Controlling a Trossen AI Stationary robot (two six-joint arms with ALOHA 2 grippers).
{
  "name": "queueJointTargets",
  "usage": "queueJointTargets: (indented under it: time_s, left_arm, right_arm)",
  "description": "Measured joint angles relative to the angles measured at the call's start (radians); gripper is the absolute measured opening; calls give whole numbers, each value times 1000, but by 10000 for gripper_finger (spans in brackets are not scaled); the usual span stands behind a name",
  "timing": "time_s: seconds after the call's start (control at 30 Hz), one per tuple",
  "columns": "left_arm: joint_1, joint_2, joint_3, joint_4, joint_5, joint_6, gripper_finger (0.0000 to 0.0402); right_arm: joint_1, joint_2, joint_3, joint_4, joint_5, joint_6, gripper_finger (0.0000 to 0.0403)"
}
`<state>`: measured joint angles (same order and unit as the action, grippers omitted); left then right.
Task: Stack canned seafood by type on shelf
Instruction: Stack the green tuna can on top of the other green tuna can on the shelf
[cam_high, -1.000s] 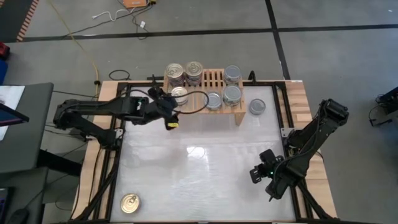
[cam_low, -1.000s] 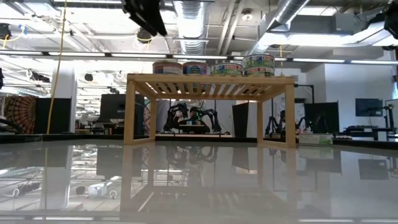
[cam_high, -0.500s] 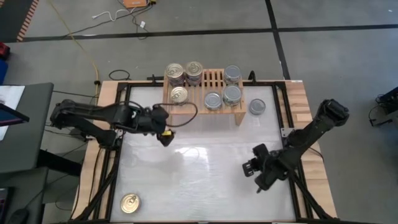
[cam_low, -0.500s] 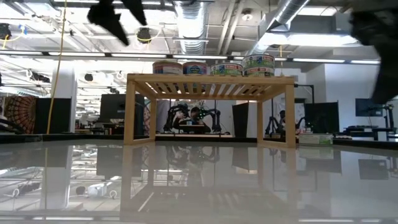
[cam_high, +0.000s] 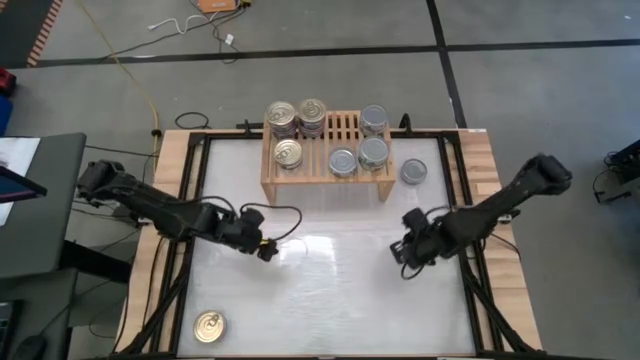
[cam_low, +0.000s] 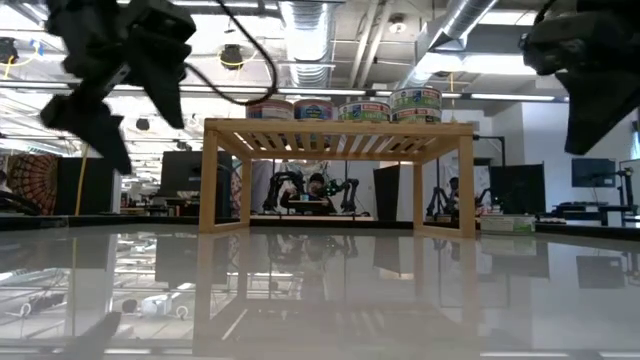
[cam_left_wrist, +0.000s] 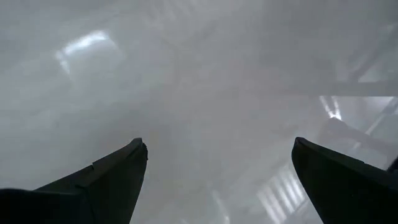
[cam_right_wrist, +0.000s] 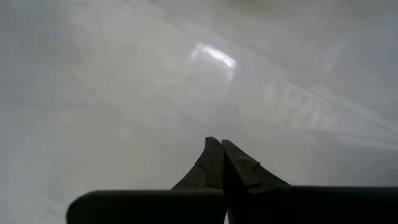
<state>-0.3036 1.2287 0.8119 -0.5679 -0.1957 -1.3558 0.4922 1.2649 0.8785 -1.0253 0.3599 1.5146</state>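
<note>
Cans: two still off the shelf (cam_high: 325, 176). Gold-top can (cam_high: 208, 326) sits alone near my front-left table corner; grey-top can (cam_high: 413, 172) sits on the table just beside the shelf's right leg. The rest are on the slats: gold-tops at the left end, some stacked, grey-tops to the right. Judging by look: rigid steel, moderately heavy for their size, smooth walls, so slippery. I'd grip across the side wall, low, not the rim.

Left gripper (cam_high: 266, 249) hangs over bare table, fingers spread wide, empty. Right gripper (cam_high: 408, 249) is also over bare table, fingers pressed together, empty.

Room: the middle of the table (cam_high: 330, 300) is open, so approaches to both loose cans look free. Grey-top is close to the shelf leg, so come in from the open side. Gold-top is close to the table edge.
</note>
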Motion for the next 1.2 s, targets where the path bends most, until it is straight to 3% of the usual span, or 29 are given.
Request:
queueJointTargets:
  time_s: [0.13, 0.23, 0.4, 0.53, 0.67, 0.83, 0.97, 1.2]
  left_arm:
    - [-51, -19, -62, 75, -47, -56, 383]
    - [-74, -20, -65, 89, -72, -39, 383]
    - [-80, -20, -65, 131, -80, 19, 383]
    - [-70, -20, -65, 134, -86, 27, 383]
    - [-55, -20, -65, 134, -86, 27, 383]
    - [-48, -20, -65, 134, -86, 23, 383]
    - [-48, -19, -65, 134, -85, 0, 383]
    - [-57, -19, -64, 134, -84, -18, 383]
  right_arm:
    - [-102, -161, -70, -104, 28, -31, 15]
    - [-241, -311, -165, -112, 28, -73, 15]
    - [-513, -549, -276, 31, 19, -265, 14]
    - [-764, -632, -299, 152, -17, -476, 14]
    - [-1037, -593, -299, 203, -136, -648, 14]
    - [-1295, -426, -299, 302, -318, -830, 14]
    - [-1378, -289, -300, 400, -359, -886, 14]
    - [-1403, -99, -300, 508, -362, -950, 23]
